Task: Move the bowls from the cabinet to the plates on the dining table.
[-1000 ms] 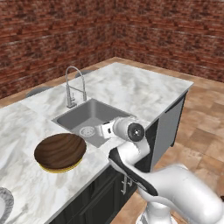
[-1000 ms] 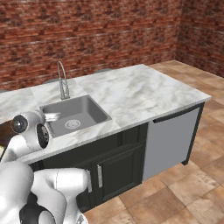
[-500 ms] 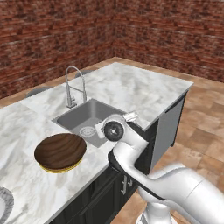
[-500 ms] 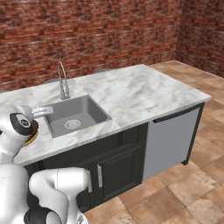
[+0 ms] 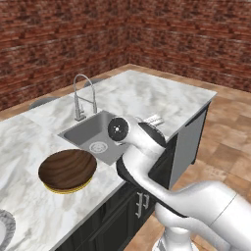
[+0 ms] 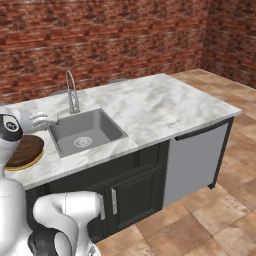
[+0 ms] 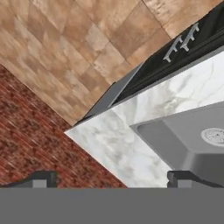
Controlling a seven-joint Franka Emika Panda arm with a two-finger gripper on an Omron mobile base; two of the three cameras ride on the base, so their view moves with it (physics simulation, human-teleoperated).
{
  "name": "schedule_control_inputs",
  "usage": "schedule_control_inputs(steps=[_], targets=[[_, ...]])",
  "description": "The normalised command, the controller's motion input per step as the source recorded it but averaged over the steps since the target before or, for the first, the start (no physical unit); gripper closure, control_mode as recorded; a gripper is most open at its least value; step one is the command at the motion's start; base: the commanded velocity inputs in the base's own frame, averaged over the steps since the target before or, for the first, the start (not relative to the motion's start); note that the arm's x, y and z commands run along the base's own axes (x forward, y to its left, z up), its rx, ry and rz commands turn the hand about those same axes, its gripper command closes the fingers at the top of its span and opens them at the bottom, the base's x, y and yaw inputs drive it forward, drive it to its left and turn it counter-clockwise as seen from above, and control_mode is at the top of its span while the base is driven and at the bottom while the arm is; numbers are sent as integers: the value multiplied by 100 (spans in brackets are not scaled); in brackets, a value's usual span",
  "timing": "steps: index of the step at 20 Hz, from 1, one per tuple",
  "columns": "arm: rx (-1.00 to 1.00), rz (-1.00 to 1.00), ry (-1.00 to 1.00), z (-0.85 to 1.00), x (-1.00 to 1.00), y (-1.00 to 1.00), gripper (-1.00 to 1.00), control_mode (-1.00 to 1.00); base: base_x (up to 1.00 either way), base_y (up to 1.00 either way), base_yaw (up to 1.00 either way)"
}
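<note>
the gripper hangs above the sink, its jaws spread wide and holding nothing. left of the sink, a bowl sits on the yellow-rimmed plate on the dining table.

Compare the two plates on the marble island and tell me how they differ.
The yellow-rimmed plate carries a wooden bowl that hides nearly all of it; the pale plate carries nothing on the part in frame. The yellow-rimmed plate lies near the sink; the pale plate lies farther away, cut by the frame edge. Both lie flat on the marble island.
</note>
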Motion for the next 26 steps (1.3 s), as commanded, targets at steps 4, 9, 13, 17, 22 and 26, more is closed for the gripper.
schedule_control_inputs(steps=[4,9,13,17,22,26], targets=[[1,-1,6,20,-10,-52,-100,-100,0,0,0],[18,11,0,2,-26,-60,-100,-100,0,0,0],[19,25,0,0,-33,-48,-100,-100,0,0,0],[15,33,0,-1,-24,-27,-100,-100,0,0,0],[8,32,0,-2,-2,-15,-100,-100,0,0,0],[6,27,0,-3,0,-5,-100,-100,0,0,0]])
